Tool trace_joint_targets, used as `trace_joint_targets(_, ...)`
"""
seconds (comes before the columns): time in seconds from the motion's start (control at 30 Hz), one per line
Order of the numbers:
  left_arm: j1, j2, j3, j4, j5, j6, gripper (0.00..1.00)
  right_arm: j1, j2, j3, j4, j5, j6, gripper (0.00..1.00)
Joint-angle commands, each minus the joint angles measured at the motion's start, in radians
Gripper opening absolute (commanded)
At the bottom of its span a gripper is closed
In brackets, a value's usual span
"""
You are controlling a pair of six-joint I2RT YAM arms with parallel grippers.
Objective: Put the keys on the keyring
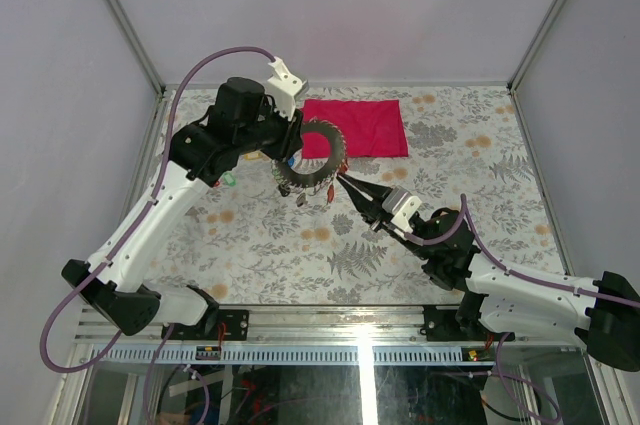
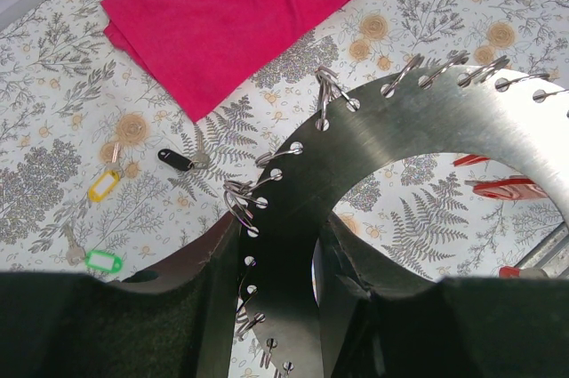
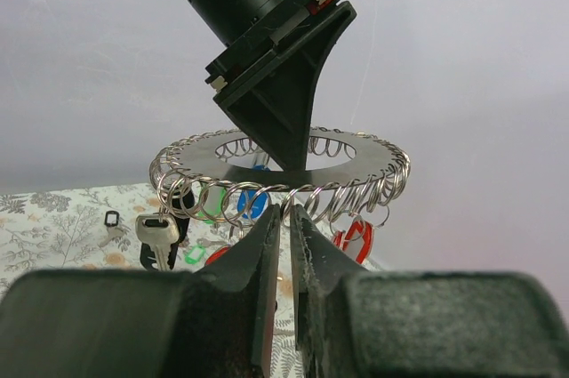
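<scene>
**Above the floral table: keyring held up, keys part hung, part loose**

Item 1, keyring [image 1: 296, 175]: a flat dark grey disc with a wide open centre. Small wire loops run all round its outer edge. It is lifted clear of the table [image 1: 300, 255], roughly level, just in front of the red cloth [image 1: 357, 127].

Item 2, left gripper [image 1: 287, 150]: clamped across the band of the keyring, one finger at the outer edge, one at the inner edge, carrying it.

Item 3, right gripper [image 3: 284, 213]: its fingers are drawn narrow with only a slit between them. The tips sit at the wire loops on the ring's near edge. Whether they pinch a loop cannot be told.

Item 4, keys, hung: a silver key [image 3: 158, 231], a blue tag [image 3: 253, 203] and a red tag [image 3: 356, 240] dangle from the loops under the disc.

Item 5, keys, loose: a black-tagged key [image 2: 176, 159], a yellow-tagged key [image 2: 104, 186] and a green-tagged key [image 2: 103, 261] lie on the table. They are near the cloth's corner and apart from one another.
</scene>
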State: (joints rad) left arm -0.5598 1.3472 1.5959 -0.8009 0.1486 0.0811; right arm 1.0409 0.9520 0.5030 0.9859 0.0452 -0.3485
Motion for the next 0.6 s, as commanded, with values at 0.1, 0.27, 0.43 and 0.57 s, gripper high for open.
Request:
trace_joint_targets(0.1,0.003,-0.035,-0.004,0.066,0.01,-0.01,0.0,0.007,0.002,0.05,0.094,0.057,0.0,0.12)
trace_joint_targets(0.27,0.003,-0.036,-0.004,0.066,0.011,-0.01,0.0,0.007,-0.003,0.051,0.093,0.07,0.002,0.09)
trace_joint_targets(0.43,0.003,-0.037,-0.006,0.067,0.011,-0.011,0.0,0.007,-0.018,0.041,0.097,0.096,0.004,0.07)
trace_joint_targets(0.57,0.003,-0.037,-0.007,0.068,0.01,-0.01,0.0,0.007,-0.047,0.035,0.077,0.103,0.005,0.08)
